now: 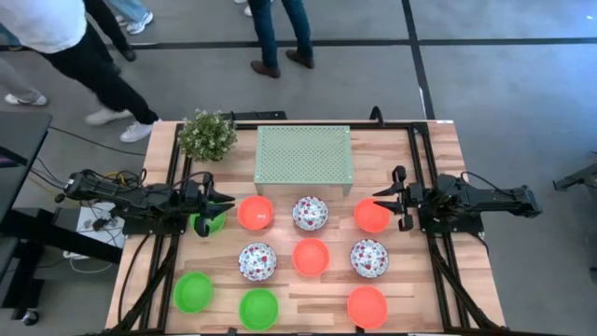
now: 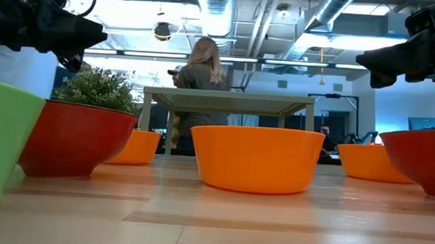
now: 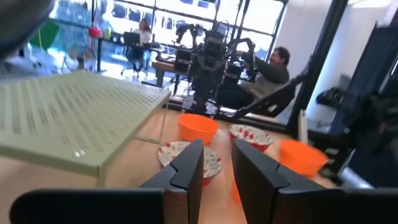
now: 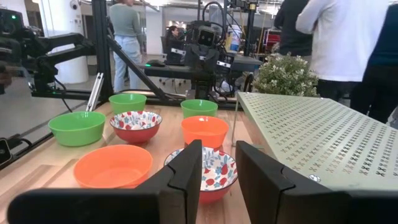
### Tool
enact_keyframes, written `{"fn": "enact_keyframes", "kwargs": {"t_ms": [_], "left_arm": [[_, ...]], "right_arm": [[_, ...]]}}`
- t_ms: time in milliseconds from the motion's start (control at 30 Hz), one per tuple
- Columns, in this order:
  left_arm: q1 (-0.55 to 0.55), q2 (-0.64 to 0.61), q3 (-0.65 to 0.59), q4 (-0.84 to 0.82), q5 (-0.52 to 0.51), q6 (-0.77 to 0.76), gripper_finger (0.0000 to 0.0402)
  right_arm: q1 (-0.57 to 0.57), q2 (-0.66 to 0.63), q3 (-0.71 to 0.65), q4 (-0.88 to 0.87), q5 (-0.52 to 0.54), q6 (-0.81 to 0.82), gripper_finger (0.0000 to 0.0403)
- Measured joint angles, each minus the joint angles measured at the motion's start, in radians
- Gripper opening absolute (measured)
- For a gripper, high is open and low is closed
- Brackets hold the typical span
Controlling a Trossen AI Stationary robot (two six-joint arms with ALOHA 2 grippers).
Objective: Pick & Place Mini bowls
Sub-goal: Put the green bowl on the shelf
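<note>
Bowls cover the wooden table (image 1: 308, 294) in three loose rows, ten in all. Nearest the stand (image 1: 303, 154) runs a row of four: a green bowl (image 1: 212, 222) partly under the left gripper (image 1: 219, 203), an orange bowl (image 1: 255, 212), a floral bowl (image 1: 310, 213) and a second orange bowl (image 1: 370, 216) just beside the right gripper (image 1: 384, 203). The middle row holds a floral bowl (image 1: 257, 261), an orange one (image 1: 311, 257) and another floral one (image 1: 368, 258). Along the near edge sit two green bowls (image 1: 193, 291) (image 1: 258, 309) and an orange bowl (image 1: 367, 306). All stand upright and apart from one another.

Both arms reach in from the table's sides and hang above the surface, each gripper aimed toward the middle. The left one's fingers (image 3: 189, 168) stand a narrow gap apart with nothing between them (its own camera looks past them to a floral bowl (image 3: 189, 158) and the stand's edge (image 3: 87, 118)). The right one's fingers (image 4: 189, 171) are likewise a little apart and empty, with a floral bowl (image 4: 208, 171) ahead of them.

A small bushy plant (image 1: 207, 134) stands at the stand's left corner. Beyond the table, several people (image 1: 79, 51) stand on the grey floor; from table height one person (image 2: 201, 70) shows behind the stand.
</note>
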Motion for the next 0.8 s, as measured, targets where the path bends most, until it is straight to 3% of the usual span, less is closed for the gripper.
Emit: {"fn": "enact_keyframes", "kwargs": {"t_ms": [200,467,800], "left_arm": [[0.000,0.031,0.000,0.001,0.063,-0.147,0.0085],[0.000,0.123,0.005,0.185,0.116,-0.152,0.0085],[-0.002,0.336,0.241,0.104,0.120,-0.020,0.0085]], "right_arm": [[0.000,0.000,0.000,0.001,0.000,-0.002,0.0093],[0.007,0.000,0.000,0.106,0.000,-0.012,0.0093],[0.013,0.007,0.000,0.285,0.000,0.020,0.0093]]}}
